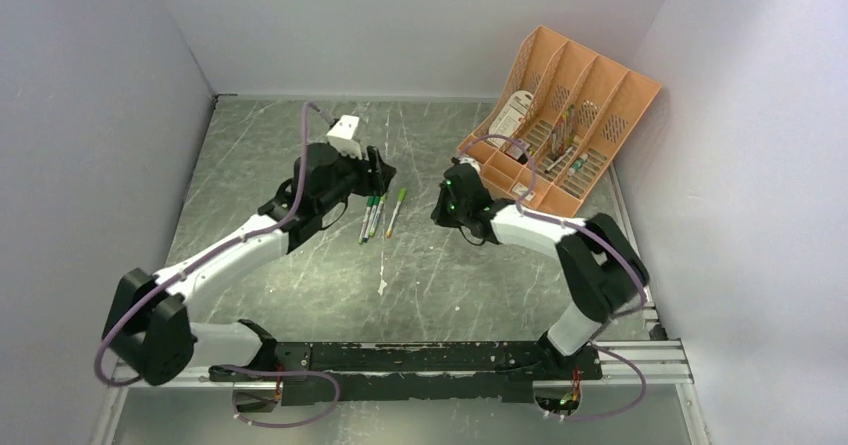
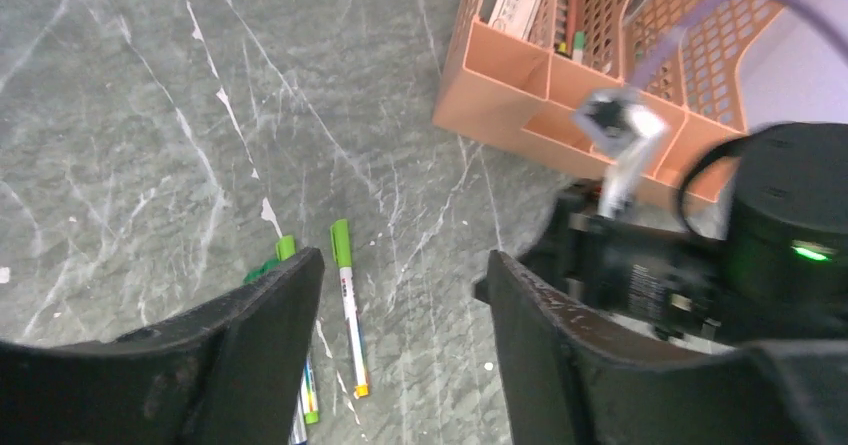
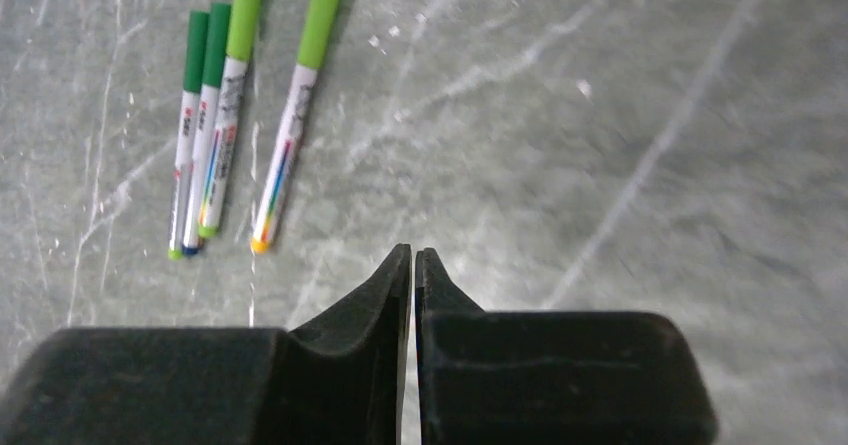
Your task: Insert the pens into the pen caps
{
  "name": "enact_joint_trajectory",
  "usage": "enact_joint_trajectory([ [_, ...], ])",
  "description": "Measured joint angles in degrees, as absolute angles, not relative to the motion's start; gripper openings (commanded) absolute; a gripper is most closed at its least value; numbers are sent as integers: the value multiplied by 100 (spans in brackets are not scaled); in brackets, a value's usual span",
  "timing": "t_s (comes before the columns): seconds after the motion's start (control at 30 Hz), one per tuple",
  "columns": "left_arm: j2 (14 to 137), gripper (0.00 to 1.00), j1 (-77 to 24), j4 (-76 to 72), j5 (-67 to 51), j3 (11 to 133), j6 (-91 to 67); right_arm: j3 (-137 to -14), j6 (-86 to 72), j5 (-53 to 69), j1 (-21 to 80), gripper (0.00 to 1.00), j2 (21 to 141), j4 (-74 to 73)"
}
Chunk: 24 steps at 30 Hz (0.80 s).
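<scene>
Since the pens are seen lying side by side on the counter, long axes running near to far with the green caps seated on their far ends, little is judged left to insert. They are found just beside the left hand, whose fingers are spread apart. The right hand, pressed together on nothing, is set farther off to their right.

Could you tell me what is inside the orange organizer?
The orange organizer holds a white labelled packet and mixed stationery; its front trays are partly hidden by the right arm.
</scene>
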State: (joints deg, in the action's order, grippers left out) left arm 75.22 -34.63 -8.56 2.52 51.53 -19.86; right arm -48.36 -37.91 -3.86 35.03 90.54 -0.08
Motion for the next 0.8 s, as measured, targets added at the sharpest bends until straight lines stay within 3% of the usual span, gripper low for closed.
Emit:
enact_joint_trajectory([
  [0.13,6801,100,-3444,-902,239,4762,-1903,-5468,-3745,-198,3542,4,9898,169],
  [0.4,5509,100,-3400,-1081,631,3570,-2368,-6532,-3750,187,3664,4,11327,515],
  [0.67,5378,100,-3382,-541,1153,3765,-2770,-6969,-3872,412,3922,4,11804,792],
  [0.8,5531,99,-3382,-259,1435,4091,-3210,-6812,-3913,368,3999,9,11705,908],
])
